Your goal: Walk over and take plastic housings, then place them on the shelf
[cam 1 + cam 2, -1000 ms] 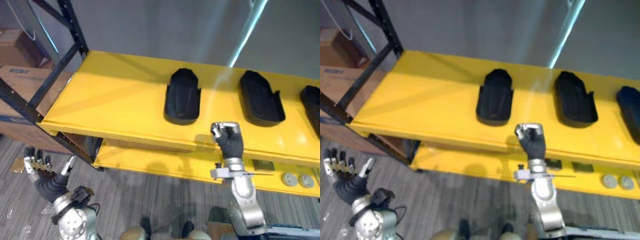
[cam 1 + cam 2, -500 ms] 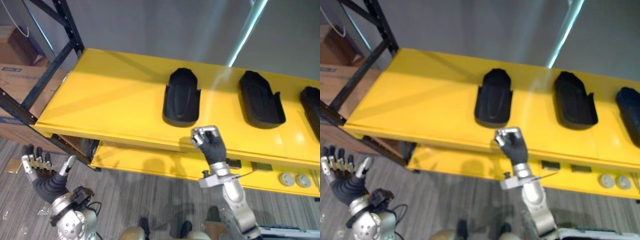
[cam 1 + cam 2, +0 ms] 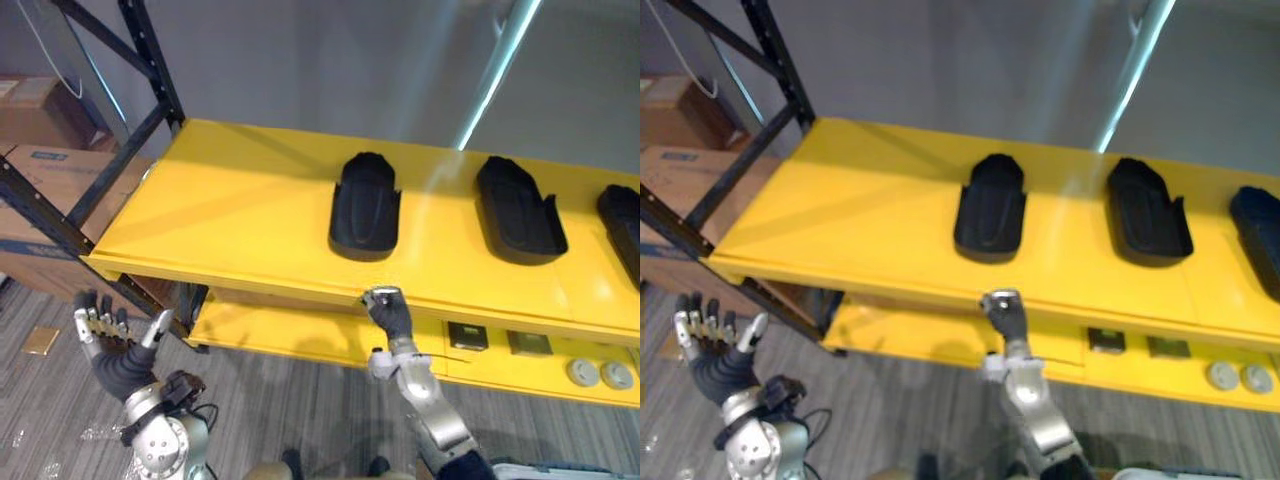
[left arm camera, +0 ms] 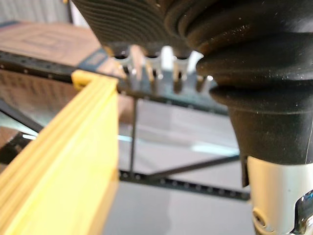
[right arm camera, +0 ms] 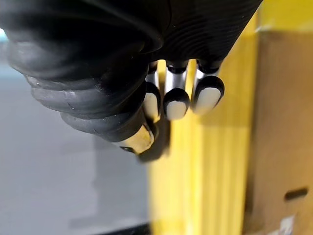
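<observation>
Right hand (image 3: 386, 308): clenched into a fist, nothing inside it, raised at the front lip of the upper shelf, just in front of the left housing; contact with the lip cannot be told.
Right hand, wrist view (image 5: 171, 98): pale-padded fingers curled in under the ribbed cover, empty, with the yellow shelf edge close behind them.
Left hand (image 3: 112, 345): released, fingers straight and spread, thumb out to the side, held high over the floor at the shelf's left end, well apart from every housing.
Upper shelf (image 3: 230, 210): yellow and flat, bearing three black plastic housings in a row toward its right half; left half bare.
Left housing (image 3: 365, 205): lying flat, hollow side up, rounded end toward the wall.
Middle housing (image 3: 515, 210): same pose, well apart from the left one.
Right housing (image 3: 622, 215): partly cut off at the edge of the view.
Lower shelf (image 3: 290, 335): yellow, jutting forward beneath the upper one.
Square parts (image 3: 466, 336): two small dark pieces side by side on the lower shelf, right of the right hand.
Grey discs (image 3: 582, 372): two, near each other, further right on the lower shelf.
Rack frame (image 3: 150, 60): black uprights and braces at the shelf's left end.
Cardboard boxes (image 3: 40, 200): stacked behind the frame, far left.
</observation>
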